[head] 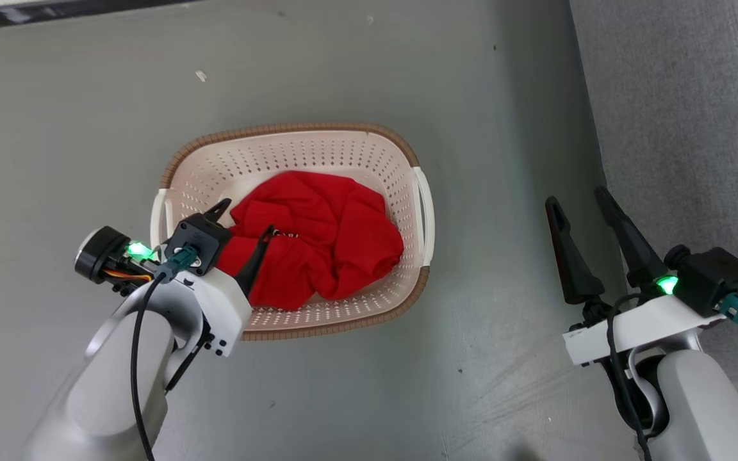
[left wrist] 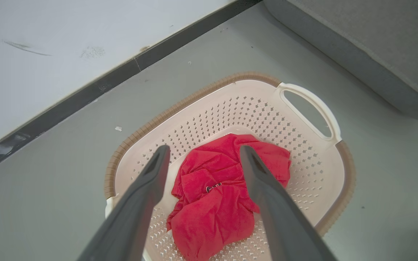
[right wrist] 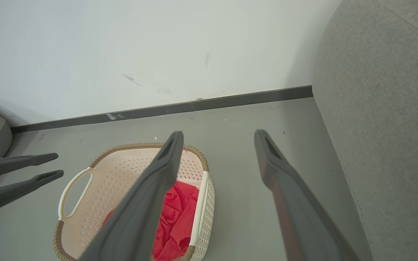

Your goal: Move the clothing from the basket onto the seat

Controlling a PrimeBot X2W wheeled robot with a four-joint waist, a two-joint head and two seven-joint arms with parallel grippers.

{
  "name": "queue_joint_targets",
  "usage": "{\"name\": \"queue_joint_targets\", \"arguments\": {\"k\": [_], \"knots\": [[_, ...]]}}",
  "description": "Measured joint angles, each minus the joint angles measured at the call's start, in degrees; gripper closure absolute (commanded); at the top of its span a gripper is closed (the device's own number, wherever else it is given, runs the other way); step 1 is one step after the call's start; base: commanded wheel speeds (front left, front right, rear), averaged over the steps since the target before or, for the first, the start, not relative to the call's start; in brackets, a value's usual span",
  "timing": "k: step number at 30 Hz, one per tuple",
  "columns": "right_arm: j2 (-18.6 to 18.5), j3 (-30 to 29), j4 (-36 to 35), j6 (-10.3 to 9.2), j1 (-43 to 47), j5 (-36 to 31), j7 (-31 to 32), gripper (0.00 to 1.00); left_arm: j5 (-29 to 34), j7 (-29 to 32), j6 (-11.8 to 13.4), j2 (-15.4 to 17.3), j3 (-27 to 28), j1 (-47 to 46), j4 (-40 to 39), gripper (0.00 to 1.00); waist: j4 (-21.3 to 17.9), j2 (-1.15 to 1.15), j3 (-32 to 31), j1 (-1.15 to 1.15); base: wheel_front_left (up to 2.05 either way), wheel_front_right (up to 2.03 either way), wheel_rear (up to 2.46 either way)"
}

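The clothing (head: pixel 318 237), bright red, soft, crumpled fabric, lies heaped inside the cream-white perforated plastic basket (head: pixel 337 144) with a brown woven-look rim, standing on the smooth grey floor (head: pixel 87 96). The left gripper (left wrist: pixel 204 149) hangs over the heap, its long dark fingers apart. The right gripper (head: pixel 575 196), fingers also apart, hangs beside the grey-green textured fabric seat (head: pixel 683 96) at right.

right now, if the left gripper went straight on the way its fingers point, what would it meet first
Most likely the red clothing: the open left gripper points down into the basket with the heap framed between its fingers. Depth is unclear.
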Motion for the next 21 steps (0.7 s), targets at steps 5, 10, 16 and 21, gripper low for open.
{"name": "queue_joint_targets", "arguments": {"k": [5,10,16,21], "knots": [[-0.01,0.33,-0.29,0.00,-1.25,0.41,0.00,0.00,1.21,1.44,0.24,0.67,0.00,-1.92,2.37,0.00,-1.03,0.00,2.71,0.00,0.00,0.00,0.00],[-0.02,0.91,-0.68,0.00,-2.38,0.41,0.00,0.00,1.59,2.59,0.75,0.81,0.33,-3.95,4.31,0.00,-2.10,0.00,5.29,0.00,0.00,0.00,0.00],[-0.02,1.26,-1.88,0.00,-4.35,0.41,0.00,0.00,2.64,3.67,1.02,1.79,0.35,-6.28,6.54,0.00,-3.49,0.00,8.19,0.00,0.00,0.00,0.00],[-0.02,2.03,-2.12,0.00,-5.17,0.43,0.00,0.00,3.54,4.91,1.34,2.43,-0.03,-8.34,8.02,0.00,-4.63,0.00,10.49,0.00,0.00,0.00,0.00]]}}
